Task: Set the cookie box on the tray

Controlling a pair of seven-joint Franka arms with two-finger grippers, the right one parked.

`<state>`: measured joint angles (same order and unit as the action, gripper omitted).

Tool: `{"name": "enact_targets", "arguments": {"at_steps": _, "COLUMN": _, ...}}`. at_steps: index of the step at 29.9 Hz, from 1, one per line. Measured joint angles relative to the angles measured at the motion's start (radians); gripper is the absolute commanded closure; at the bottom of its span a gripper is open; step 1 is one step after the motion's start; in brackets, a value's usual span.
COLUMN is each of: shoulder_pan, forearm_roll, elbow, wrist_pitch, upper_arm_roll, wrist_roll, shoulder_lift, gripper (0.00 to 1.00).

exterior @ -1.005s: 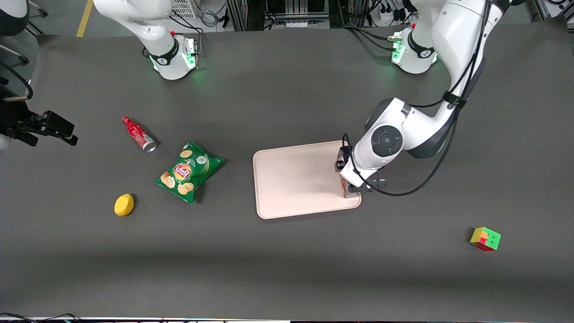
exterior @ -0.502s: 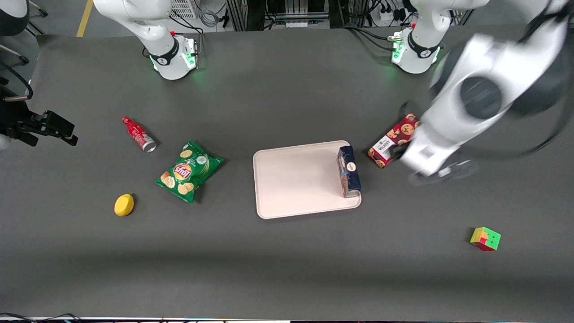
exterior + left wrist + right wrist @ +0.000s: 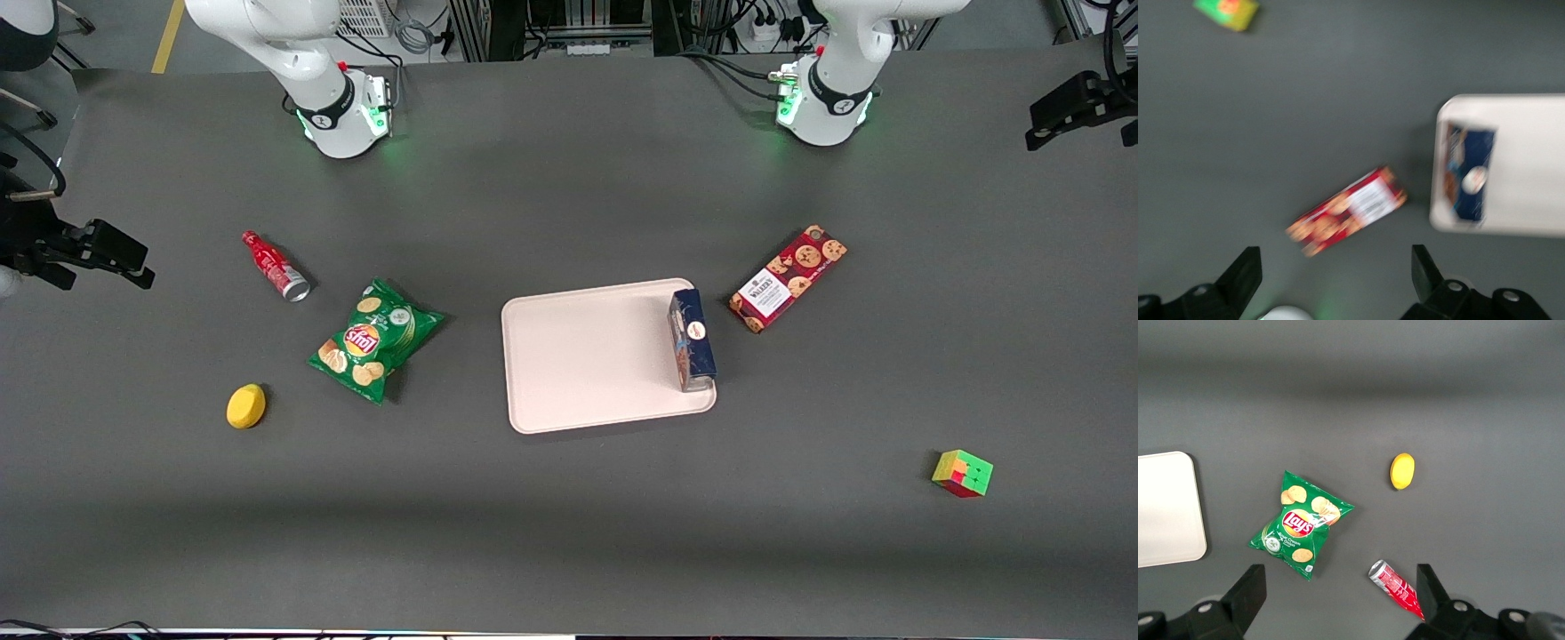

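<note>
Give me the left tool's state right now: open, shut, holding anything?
Left tool: open, holding nothing, high above the table near the working arm's end. The cookie box sits on the tray.

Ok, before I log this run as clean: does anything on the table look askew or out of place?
Only slightly. The cookie box sits hard against the tray rim at the working arm's end, not centred. The red bottle lies on its side. The gripper is open, high above the table.
</note>
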<state>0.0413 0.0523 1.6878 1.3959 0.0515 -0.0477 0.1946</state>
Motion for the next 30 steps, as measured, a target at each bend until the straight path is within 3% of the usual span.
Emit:
{"name": "enact_targets", "arguments": {"at_steps": 4, "shoulder_pan": 0.001, "forearm_roll": -0.002, "elbow": 0.182, "wrist_pitch": 0.124, "upper_arm_roll": 0.0, "wrist_roll": 0.0, "shoulder_lift": 0.07, "gripper": 0.0}}
{"name": "enact_targets", "arguments": {"at_steps": 8, "shoulder_pan": 0.001, "forearm_roll": -0.003, "elbow": 0.262, "wrist_pitch": 0.163, "upper_arm_roll": 0.0, "wrist_roll": 0.0, "shoulder_lift": 0.11, "gripper": 0.0}}
{"name": "enact_targets", "arguments": {"at_steps": 30, "shoulder_pan": 0.001, "forearm_roll": -0.005, "elbow": 0.278, "wrist_pitch": 0.177, "upper_arm_roll": 0.018, "wrist_roll": -0.001, "shoulder_lift": 0.142, "gripper": 0.0}}
